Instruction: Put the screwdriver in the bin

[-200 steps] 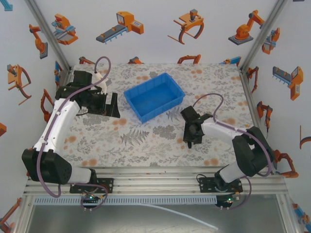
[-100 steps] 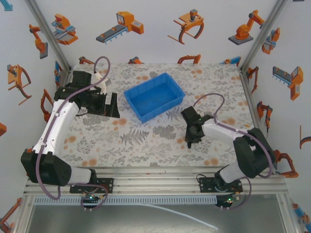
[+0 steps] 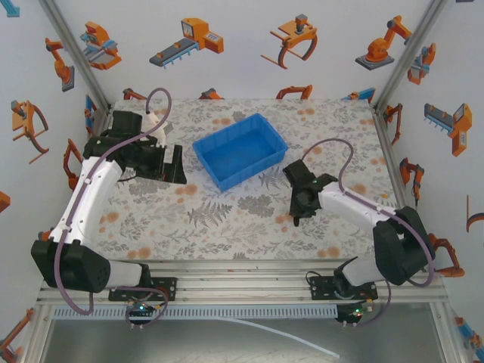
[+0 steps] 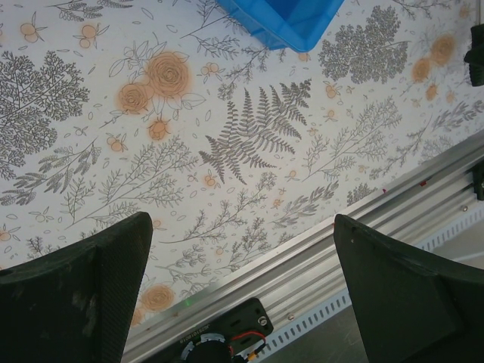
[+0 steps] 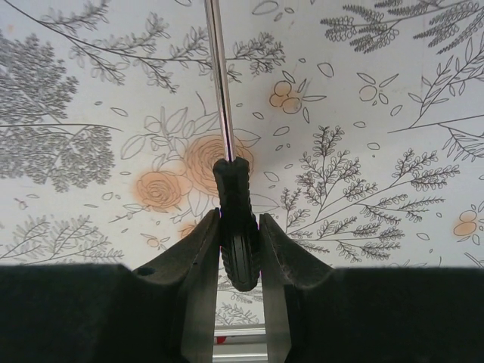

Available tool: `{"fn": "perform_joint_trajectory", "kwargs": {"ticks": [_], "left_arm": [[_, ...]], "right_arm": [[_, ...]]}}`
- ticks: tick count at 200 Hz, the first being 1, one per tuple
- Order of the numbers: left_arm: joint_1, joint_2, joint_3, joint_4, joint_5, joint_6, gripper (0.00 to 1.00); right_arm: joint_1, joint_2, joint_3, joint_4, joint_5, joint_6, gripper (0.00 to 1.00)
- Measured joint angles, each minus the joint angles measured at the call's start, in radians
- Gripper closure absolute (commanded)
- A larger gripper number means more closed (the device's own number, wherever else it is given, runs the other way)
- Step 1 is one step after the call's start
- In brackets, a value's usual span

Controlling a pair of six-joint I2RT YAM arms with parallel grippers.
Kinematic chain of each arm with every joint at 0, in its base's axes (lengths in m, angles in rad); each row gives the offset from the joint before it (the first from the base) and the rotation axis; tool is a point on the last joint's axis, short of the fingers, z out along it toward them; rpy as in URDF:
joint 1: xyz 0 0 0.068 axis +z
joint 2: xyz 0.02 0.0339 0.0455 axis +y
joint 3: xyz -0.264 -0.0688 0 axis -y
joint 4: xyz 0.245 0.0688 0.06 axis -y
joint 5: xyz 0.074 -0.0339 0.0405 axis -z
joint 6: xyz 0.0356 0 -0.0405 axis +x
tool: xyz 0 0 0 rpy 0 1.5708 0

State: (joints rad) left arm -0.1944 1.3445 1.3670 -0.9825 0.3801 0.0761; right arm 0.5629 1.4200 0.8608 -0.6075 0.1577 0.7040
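Note:
The screwdriver (image 5: pixel 239 227) has a ribbed black handle and a thin metal shaft (image 5: pixel 219 83) that runs away from the camera over the floral table. My right gripper (image 5: pixel 239 242) is shut on the handle, one finger on each side. From above, the right gripper (image 3: pixel 301 206) hangs over the table to the near right of the blue bin (image 3: pixel 239 150), apart from it. The bin holds nothing that I can see. My left gripper (image 3: pixel 175 165) is open beside the bin's left end, its fingers (image 4: pixel 76 295) spread wide with nothing between them. One corner of the bin (image 4: pixel 283 19) shows at the top of the left wrist view.
The floral table sheet (image 3: pixel 219 215) spreads between the two arms. An aluminium rail (image 3: pixel 242 276) runs along the near edge, and white walls with orange robot pictures close in the back and sides.
My right arm has shifted slightly right and toward the back with the screwdriver still gripped. The left arm and the bin have stayed put.

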Motion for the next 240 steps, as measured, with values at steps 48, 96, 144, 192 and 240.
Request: {"fn": "perform_joint_trajectory", "kwargs": {"ticks": [48, 96, 144, 192, 240], "left_arm": [[-0.005, 0.001, 0.0, 0.0, -0.002, 0.0, 0.03], [-0.015, 0.009, 0.0, 0.001, -0.002, 0.0, 0.03], [-0.016, 0.009, 0.0, 0.0, -0.003, 0.0, 0.03], [-0.024, 0.009, 0.0, -0.002, -0.007, 0.0, 0.03], [-0.028, 0.009, 0.0, -0.003, -0.021, 0.0, 0.03]], "right_arm": [[0.0, -0.024, 0.146, -0.089, 0.019, -0.031, 0.77], [0.0, 0.033, 0.377, -0.14, 0.026, -0.085, 0.77], [0.0, 0.259, 0.66, -0.149, 0.004, -0.146, 0.77], [0.0, 0.531, 0.973, -0.144, -0.038, -0.193, 0.77], [0.0, 0.755, 1.196, -0.137, -0.085, -0.2, 0.77]]}}
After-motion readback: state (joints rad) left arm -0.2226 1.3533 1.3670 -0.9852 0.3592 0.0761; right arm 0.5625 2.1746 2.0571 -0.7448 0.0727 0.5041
